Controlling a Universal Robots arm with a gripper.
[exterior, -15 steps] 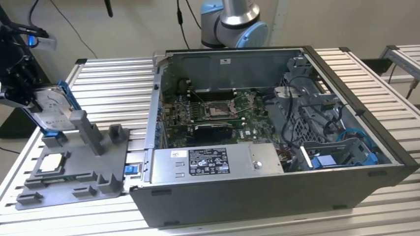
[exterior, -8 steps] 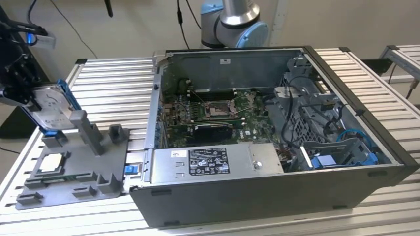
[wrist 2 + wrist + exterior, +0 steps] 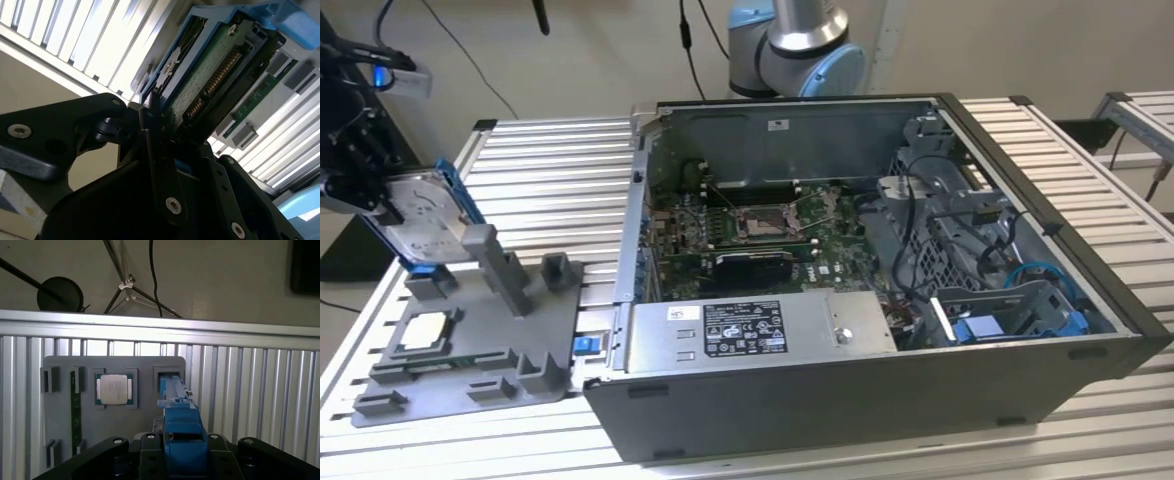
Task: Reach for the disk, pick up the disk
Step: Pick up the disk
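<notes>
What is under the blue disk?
Below the disk sits the grey stand, with a slot right beneath its blue edge. The chip lies in the neighbouring pocket. The disk's own body covers its bottom edge, so whether it touches the slot is hidden.

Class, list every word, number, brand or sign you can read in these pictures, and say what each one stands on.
None can be read.
White label on the disk: too small to read.
Labels on the power supply: print too small.
Sticker on the back wall of the case: blurred.
Top of the processor chip: faint marks, unreadable.
</notes>
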